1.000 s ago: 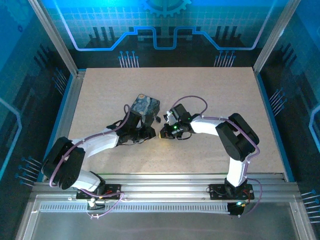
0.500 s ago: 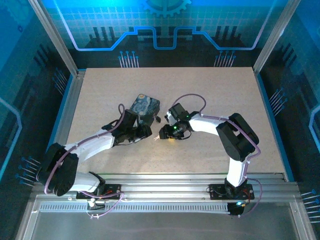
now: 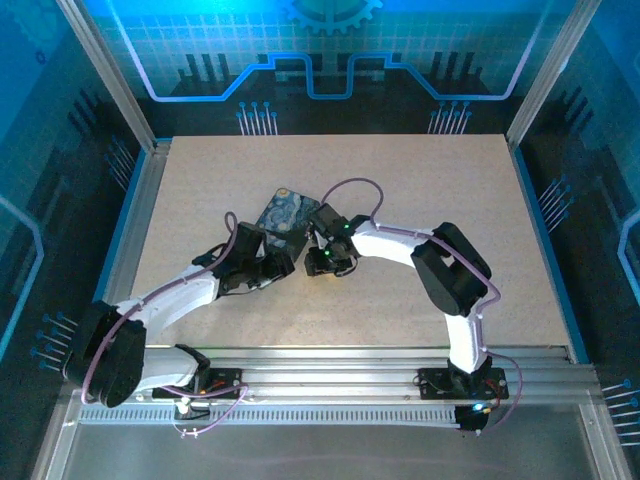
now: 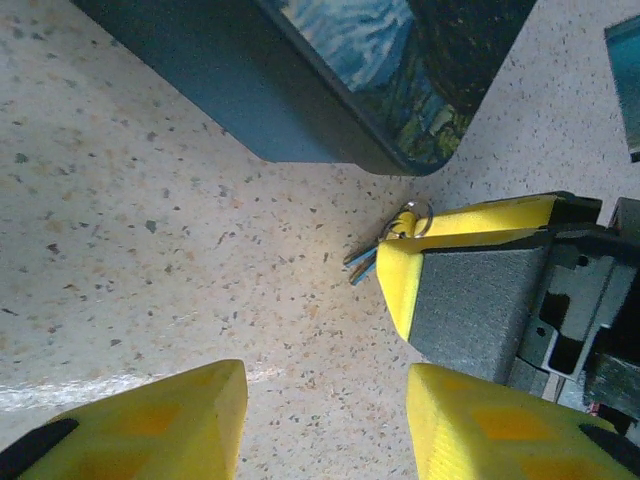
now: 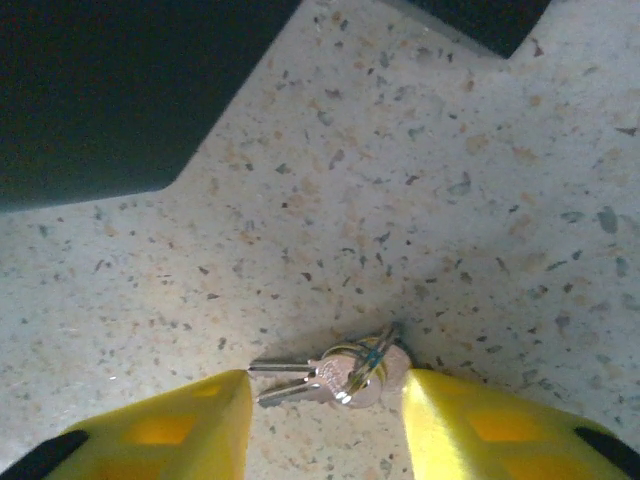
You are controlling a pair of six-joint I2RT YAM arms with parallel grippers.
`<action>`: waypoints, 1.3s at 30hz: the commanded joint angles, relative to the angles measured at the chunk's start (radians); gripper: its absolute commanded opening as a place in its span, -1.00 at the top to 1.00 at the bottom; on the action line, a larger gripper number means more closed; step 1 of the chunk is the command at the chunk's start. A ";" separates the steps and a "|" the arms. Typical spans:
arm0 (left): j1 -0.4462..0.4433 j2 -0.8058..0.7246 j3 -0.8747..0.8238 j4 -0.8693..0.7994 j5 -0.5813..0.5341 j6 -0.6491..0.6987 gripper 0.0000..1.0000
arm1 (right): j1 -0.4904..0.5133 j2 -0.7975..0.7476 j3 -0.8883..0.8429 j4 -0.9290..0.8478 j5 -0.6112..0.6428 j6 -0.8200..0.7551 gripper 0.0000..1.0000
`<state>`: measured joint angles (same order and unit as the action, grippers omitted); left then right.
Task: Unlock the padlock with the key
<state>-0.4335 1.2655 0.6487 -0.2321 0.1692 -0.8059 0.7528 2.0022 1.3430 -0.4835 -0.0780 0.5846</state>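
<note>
Two keys (image 5: 335,378) on one ring (image 5: 372,352), flat on the tabletop (image 5: 450,150) between the right fingers (image 5: 480,430), parted, gripping nothing. One tin (image 4: 300,90) just beside, contents hidden. Left fingers (image 4: 150,420) parted too, empty.

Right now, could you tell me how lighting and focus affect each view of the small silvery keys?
Right wrist view: the small silvery keys are sharp but in soft shadow; the dark-blue tin box reads nearly black. Left wrist view: a pale glare streak crosses the speckled table. Top view: keys too small to discern.
</note>
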 commanded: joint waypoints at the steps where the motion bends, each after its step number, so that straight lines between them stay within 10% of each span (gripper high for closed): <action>1: 0.016 -0.032 -0.021 -0.026 -0.002 0.028 0.08 | 0.011 0.060 0.030 -0.106 0.088 -0.007 0.22; 8: 0.026 -0.060 -0.037 -0.033 -0.002 0.034 0.08 | -0.009 0.148 -0.022 -0.114 0.130 0.015 1.00; 26: -0.067 0.129 -0.018 0.166 0.124 -0.056 0.10 | -0.165 -0.083 -0.488 0.695 -0.447 0.400 1.00; 39: -0.068 0.239 0.085 0.216 0.121 -0.090 0.11 | -0.173 -0.113 -0.502 0.595 -0.404 0.333 0.88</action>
<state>-0.4976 1.4937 0.6930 -0.0277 0.2714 -0.8837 0.5793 1.9034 0.8528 0.2699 -0.4866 0.9615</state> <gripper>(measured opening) 0.447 0.048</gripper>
